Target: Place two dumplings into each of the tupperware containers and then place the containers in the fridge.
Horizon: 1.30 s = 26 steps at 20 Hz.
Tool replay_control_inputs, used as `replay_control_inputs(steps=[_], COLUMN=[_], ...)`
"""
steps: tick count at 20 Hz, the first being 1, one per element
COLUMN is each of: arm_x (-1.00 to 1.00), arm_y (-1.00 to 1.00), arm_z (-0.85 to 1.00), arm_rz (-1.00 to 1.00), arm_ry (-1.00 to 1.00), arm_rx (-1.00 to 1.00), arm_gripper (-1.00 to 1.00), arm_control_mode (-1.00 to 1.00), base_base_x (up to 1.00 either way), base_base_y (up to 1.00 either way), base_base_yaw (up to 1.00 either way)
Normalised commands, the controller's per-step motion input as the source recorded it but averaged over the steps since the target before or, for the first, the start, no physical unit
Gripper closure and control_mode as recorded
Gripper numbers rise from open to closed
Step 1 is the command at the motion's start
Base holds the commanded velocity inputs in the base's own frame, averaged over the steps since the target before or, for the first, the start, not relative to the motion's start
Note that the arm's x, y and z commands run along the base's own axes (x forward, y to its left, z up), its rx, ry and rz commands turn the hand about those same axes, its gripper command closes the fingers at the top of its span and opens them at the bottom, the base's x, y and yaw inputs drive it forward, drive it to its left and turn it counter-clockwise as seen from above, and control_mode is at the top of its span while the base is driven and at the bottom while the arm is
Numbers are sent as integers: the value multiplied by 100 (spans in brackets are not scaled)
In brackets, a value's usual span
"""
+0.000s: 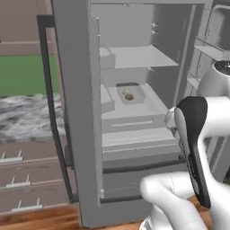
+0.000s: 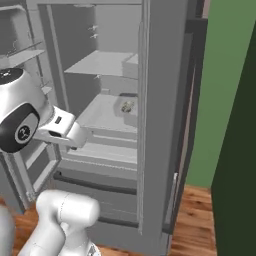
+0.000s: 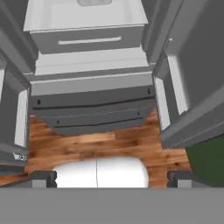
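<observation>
The fridge (image 1: 76,112) stands open, both doors swung out and its pale shelves showing. On the middle shelf sits a tupperware container (image 1: 134,95) with tan dumplings (image 1: 128,94) inside; the container (image 2: 131,111) and its dumplings (image 2: 127,106) also appear from the right side, and the tub's front rim (image 3: 94,2) sits at the top edge of the hand view. My gripper (image 3: 111,179) is open and holds nothing. It hangs in front of the fridge above the level of that shelf, facing down at the lower drawers (image 3: 92,103) and the floor. My white hand (image 2: 62,130) is in front of the shelf.
The open fridge doors (image 3: 183,100) flank my hand closely on both sides. A wood floor (image 3: 100,142) lies below. A marble counter (image 1: 24,114) with drawers is to the left, a green wall (image 2: 220,90) and a dark green one to the right.
</observation>
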Motion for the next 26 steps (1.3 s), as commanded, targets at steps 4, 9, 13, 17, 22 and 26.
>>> replay_control_inputs(steps=[4,9,13,17,22,26], arm_x=[0,0,0,0,0,0], arm_y=[0,0,0,0,0,0], arm_z=[0,0,0,0,0,0], arm_rz=[0,0,0,0,0,0], arm_ry=[0,0,0,0,0,0], arm_rx=[0,0,0,0,0,0], arm_gripper=[-100,-100,-100,-100,-100,-100], arm_control_mode=[100,100,100,100,100,100], base_base_x=[-100,-100,-73,-46,-17,42], base_base_y=[0,25,94,92,92,66], base_base_yaw=[1,5,62,88,83,70])
